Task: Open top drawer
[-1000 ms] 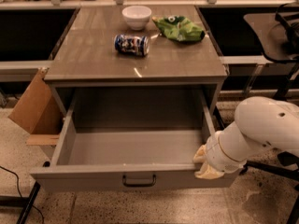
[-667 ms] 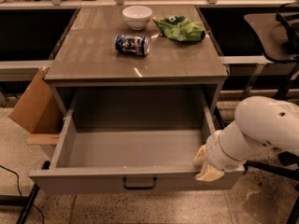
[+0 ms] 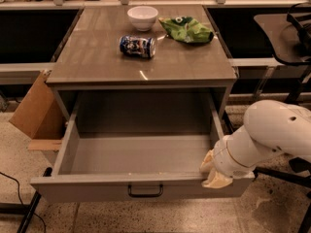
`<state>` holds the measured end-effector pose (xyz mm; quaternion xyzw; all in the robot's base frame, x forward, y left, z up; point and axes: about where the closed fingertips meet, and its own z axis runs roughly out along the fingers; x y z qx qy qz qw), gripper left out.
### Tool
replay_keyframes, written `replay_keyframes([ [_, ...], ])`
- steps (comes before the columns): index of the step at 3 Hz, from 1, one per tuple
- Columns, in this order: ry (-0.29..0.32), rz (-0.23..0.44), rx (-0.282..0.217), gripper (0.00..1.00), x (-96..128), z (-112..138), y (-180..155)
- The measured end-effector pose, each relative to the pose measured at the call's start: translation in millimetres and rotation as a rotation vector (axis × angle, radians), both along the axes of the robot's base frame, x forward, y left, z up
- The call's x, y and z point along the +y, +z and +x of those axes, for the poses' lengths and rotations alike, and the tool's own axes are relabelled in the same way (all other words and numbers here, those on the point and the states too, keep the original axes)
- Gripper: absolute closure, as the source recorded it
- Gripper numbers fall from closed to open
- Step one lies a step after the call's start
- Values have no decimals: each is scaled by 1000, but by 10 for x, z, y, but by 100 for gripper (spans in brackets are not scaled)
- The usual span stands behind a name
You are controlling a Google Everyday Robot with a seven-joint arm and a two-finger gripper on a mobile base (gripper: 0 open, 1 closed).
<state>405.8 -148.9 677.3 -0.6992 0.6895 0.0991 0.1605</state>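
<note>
The top drawer (image 3: 141,155) is pulled far out of the grey cabinet. Its inside is plain grey with nothing in it. Its wide flat front (image 3: 87,190) faces me, with a small dark loop handle (image 3: 145,192) at centre. My gripper (image 3: 214,171) is at the drawer's front right corner, on top of the front panel's rim. The white arm (image 3: 272,135) comes in from the right.
On the cabinet top (image 3: 97,57) stand a white bowl (image 3: 143,17), a blue can on its side (image 3: 137,46) and a green chip bag (image 3: 187,29). A cardboard box (image 3: 36,113) leans left of the cabinet. A dark chair (image 3: 286,33) stands at right. A cable (image 3: 14,186) lies on the floor.
The drawer front has come slightly nearer to me, with the gripper still at its right corner.
</note>
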Motion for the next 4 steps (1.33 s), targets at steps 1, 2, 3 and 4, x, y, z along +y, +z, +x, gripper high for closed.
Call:
replay_keyframes([
  [1,0,4,-9,11,-20,27,50],
  [2,1,-10,-40,0,-116,136,284],
  [3,8,-51,-111,0,-341,379,832],
  [4,20,-99,-182,0,-461,522,1315],
])
